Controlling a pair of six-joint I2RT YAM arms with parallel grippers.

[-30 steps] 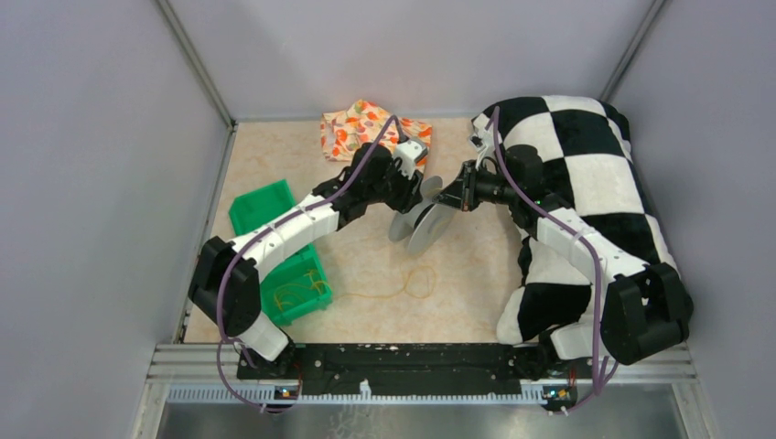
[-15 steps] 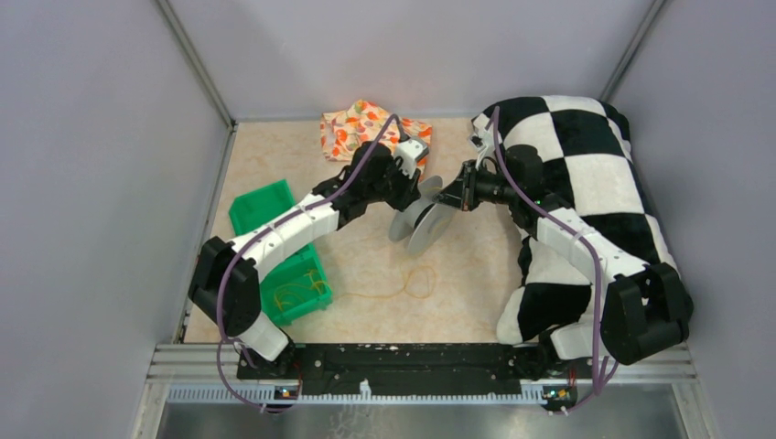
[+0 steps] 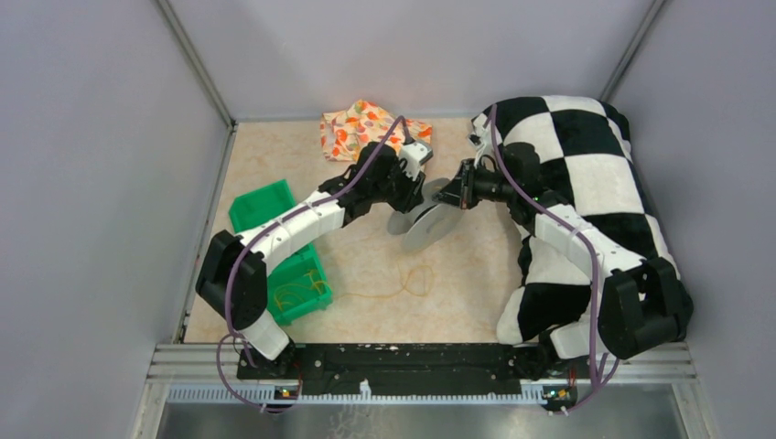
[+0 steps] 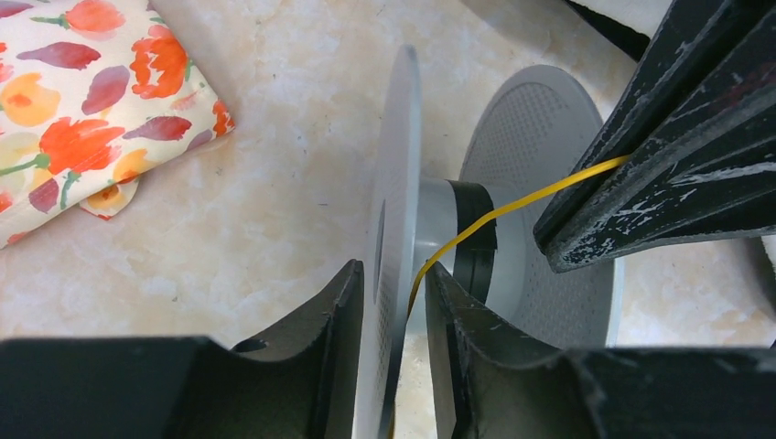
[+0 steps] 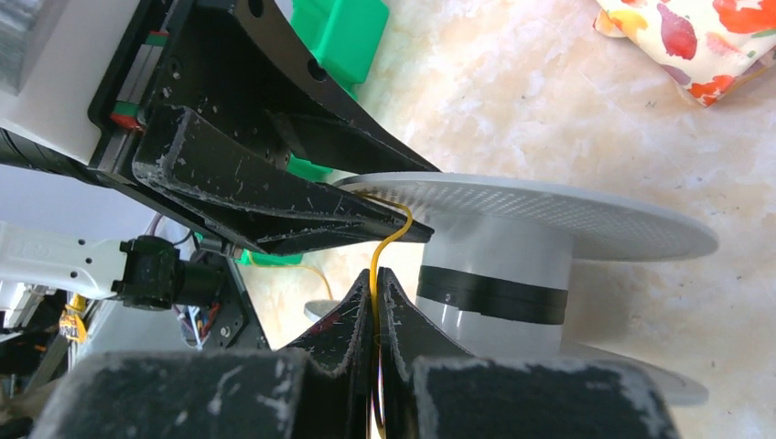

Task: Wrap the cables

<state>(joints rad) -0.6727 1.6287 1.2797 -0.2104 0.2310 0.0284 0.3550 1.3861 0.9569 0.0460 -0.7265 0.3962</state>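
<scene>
Both are gripping: your left end effector (image 4: 393, 279) is clamping one flange (image 4: 395, 165) of the grey spool (image 3: 423, 222), while your right end effector (image 5: 377, 279) is pinching the yellow cable (image 4: 549, 192) running to that flange.

My bench (image 3: 476, 274) had a pale beige, marbled top, enclosed by plain grey walls (image 3: 91, 183) on the left, the back and the right. At the far edge, near the middle, lay a folded cloth (image 3: 352, 123) printed with orange, red and yellow flowers on white. On my left sat a bright green plastic bin (image 3: 261, 203), angled along the bench's left edge. On my right a thick black-and-white checkered blanket (image 3: 595, 165) lay bunched in a heap, running from the far corner to the near edge.
</scene>
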